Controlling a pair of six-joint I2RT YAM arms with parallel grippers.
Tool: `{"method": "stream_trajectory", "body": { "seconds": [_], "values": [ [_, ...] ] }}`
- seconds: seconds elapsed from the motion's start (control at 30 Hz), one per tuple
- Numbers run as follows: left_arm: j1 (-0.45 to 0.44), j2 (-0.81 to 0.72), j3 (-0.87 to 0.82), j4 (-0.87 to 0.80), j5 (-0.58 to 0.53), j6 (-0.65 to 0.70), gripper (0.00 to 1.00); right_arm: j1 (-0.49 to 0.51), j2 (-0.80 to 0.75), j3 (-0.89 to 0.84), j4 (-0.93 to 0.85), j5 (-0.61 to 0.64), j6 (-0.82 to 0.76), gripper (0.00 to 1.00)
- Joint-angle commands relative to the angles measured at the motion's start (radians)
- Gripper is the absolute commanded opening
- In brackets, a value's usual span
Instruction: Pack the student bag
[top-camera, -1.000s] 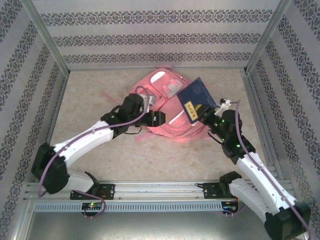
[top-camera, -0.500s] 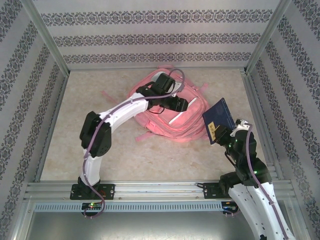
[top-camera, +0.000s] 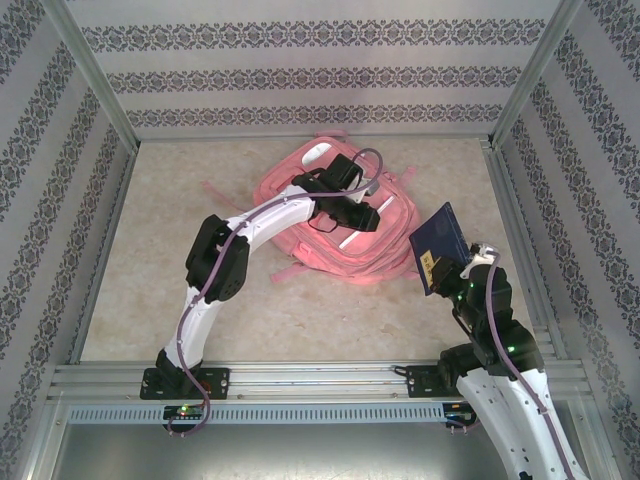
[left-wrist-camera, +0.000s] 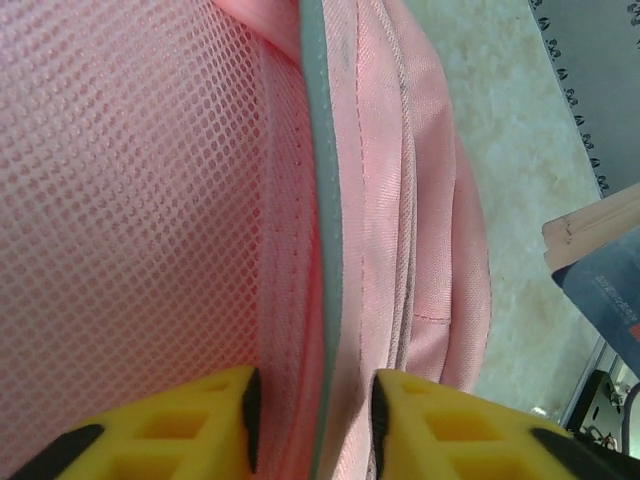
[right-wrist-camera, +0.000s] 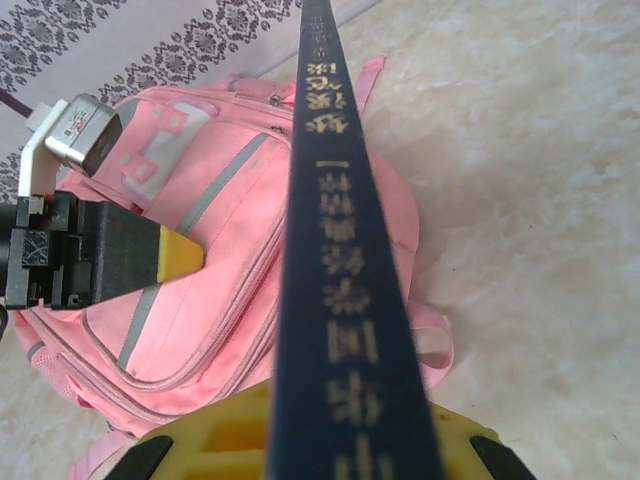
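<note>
The student bag, a pink backpack, lies flat on the table towards its far side, about midway between the side walls. The left arm reaches over the bag from the near left, and the left gripper sits on top of its right half. In the left wrist view, the left gripper's yellow fingers are still part open, closing on a raised fold of the bag. Pink mesh and pink fabric with a grey trim strip lie between the pads, not yet pinched.

The right gripper is just off the bag's right edge, nearer the robot. It is clamped on a dark blue book, which it holds up in the air on edge beside the bag and apart from it. In the right wrist view, the book's spine bears gold characters and points out over the bag.
</note>
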Motion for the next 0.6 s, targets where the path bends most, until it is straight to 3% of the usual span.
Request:
{"method": "stream_trajectory", "body": {
  "seconds": [0.0,0.23,0.4,0.57],
  "values": [
    [-0.029,0.030,0.033,0.005,0.061,-0.018,0.29,-0.006,-0.013,-0.008,0.034,0.008,-0.007,0.00],
    [-0.033,0.004,0.053,-0.024,0.040,0.006,0.01,-0.011,-0.013,0.009,0.020,0.018,-0.013,0.00],
    [0.012,-0.114,0.042,-0.062,-0.011,0.030,0.00,-0.012,-0.023,0.050,-0.021,0.078,-0.019,0.00],
    [0.085,-0.238,0.013,-0.041,0.039,-0.002,0.00,-0.011,-0.055,0.076,-0.040,0.144,-0.007,0.00]
  ]
}}
